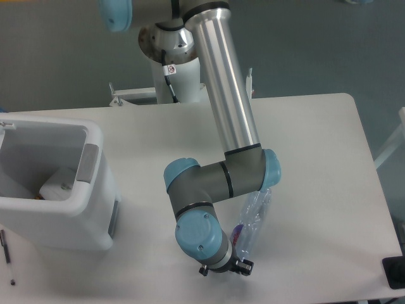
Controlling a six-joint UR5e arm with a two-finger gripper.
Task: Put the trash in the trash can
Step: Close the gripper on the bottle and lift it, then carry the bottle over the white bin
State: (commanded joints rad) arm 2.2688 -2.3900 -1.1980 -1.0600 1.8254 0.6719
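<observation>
The clear bluish plastic bottle (254, 214) with a pink-red label lies on the white table (316, 158), front centre. The arm's blue wrist joint covers its lower end. My gripper (224, 268) points down over that end; only black parts of it show under the wrist and the fingers are hidden, so its state is unclear. The white trash can (95, 190) stands at the left edge, with a white object (59, 183) lying inside it.
A dark pen (6, 246) lies on the table in front of the can. A black object (394, 272) sits at the front right edge. The robot's base (169, 44) stands behind the table.
</observation>
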